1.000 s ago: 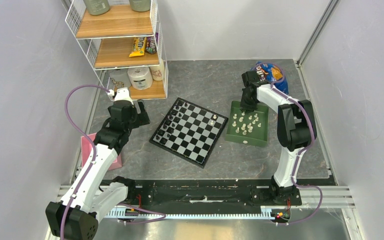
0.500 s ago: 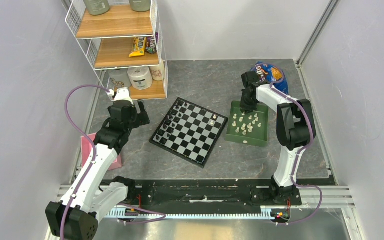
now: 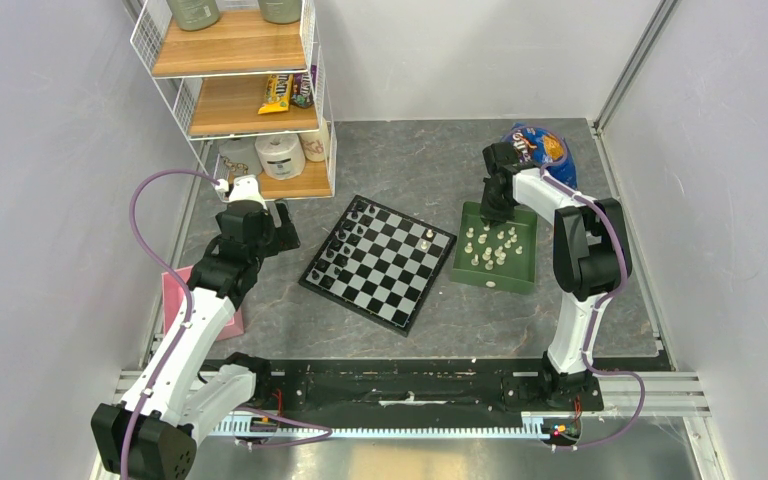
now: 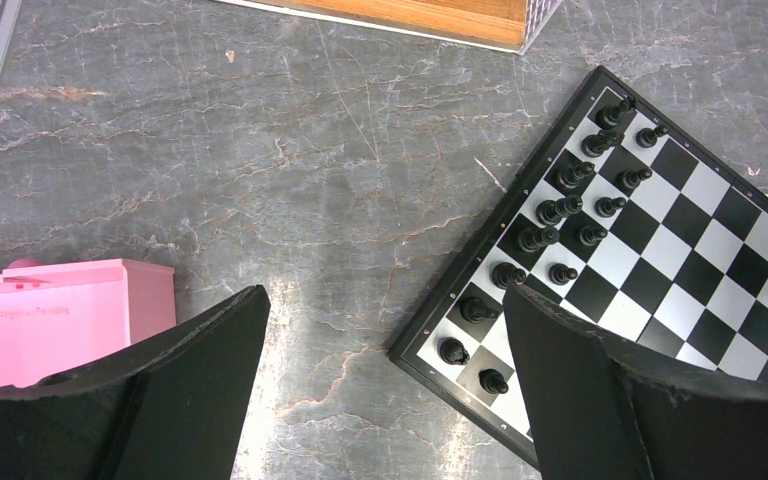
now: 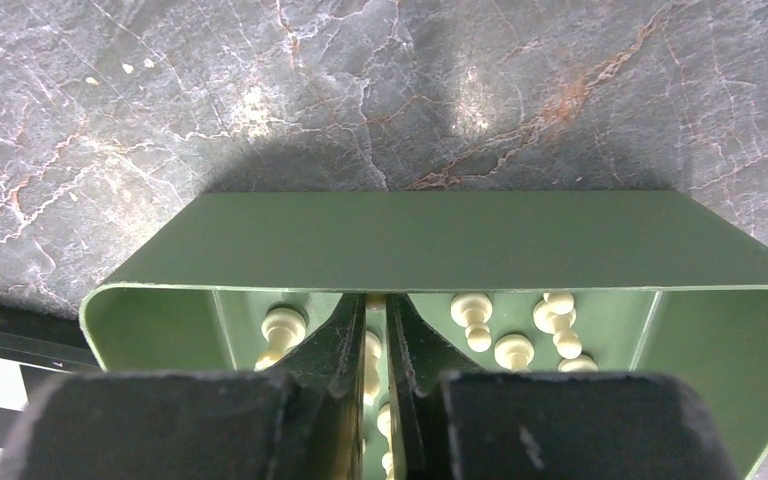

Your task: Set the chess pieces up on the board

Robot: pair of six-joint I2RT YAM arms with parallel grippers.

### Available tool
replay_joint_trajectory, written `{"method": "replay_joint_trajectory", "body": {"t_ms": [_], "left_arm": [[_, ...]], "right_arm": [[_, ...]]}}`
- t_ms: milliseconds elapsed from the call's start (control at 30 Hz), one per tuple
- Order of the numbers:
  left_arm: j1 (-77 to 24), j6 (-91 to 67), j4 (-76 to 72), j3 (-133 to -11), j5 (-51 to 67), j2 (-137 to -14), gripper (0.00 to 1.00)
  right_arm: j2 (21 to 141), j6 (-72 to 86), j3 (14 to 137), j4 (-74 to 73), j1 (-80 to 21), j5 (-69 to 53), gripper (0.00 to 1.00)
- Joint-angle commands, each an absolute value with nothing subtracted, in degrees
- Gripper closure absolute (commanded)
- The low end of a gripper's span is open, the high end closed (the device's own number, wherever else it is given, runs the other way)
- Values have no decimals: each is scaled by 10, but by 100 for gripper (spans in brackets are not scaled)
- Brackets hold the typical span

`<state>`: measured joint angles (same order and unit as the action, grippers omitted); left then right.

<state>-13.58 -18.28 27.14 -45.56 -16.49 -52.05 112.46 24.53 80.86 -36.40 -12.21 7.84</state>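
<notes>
Chessmen in waiting: we see the chess pieces (image 3: 493,246), small cream-white figures with round bases and knobbed heads, gathered mostly in a green tray (image 3: 489,281) just right of the board (image 3: 375,262). The board is a black-bordered square of black and pale checks, lying askew on the grey stone table (image 3: 410,160). At least one cream figure stands on its tray-side edge, and black figures (image 4: 560,210) fill two rows along the opposite edge. The right gripper (image 5: 375,308) dips into the tray's far end, fingers drawn nearly together with cream showing in the slit; we cannot tell whether a piece is pinched. The left gripper (image 4: 385,300) hangs over bare table left of the board, fingers spread wide, holding nothing. The tray's wall and the gripper hide several pieces, and we cannot make out their ranks.
</notes>
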Motion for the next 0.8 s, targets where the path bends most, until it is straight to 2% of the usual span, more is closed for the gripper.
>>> {"method": "replay_joint_trajectory", "body": {"t_ms": [0,67,200,767], "left_arm": [[-134,-164,261,-454,-173,-512,5],[-134,-164,261,-454,-172,-510,5],[-134,-164,261,-453,-172,-510,5],[-134,-164,261,-454,-172,-512,5]], "right_arm": [[1122,238,832,-349,-120,90,88],[1118,236,831,-350,-120,89,94],[1106,232,829,-351,-121,90,98],[985,251,804,-400,-158,60,98]]}}
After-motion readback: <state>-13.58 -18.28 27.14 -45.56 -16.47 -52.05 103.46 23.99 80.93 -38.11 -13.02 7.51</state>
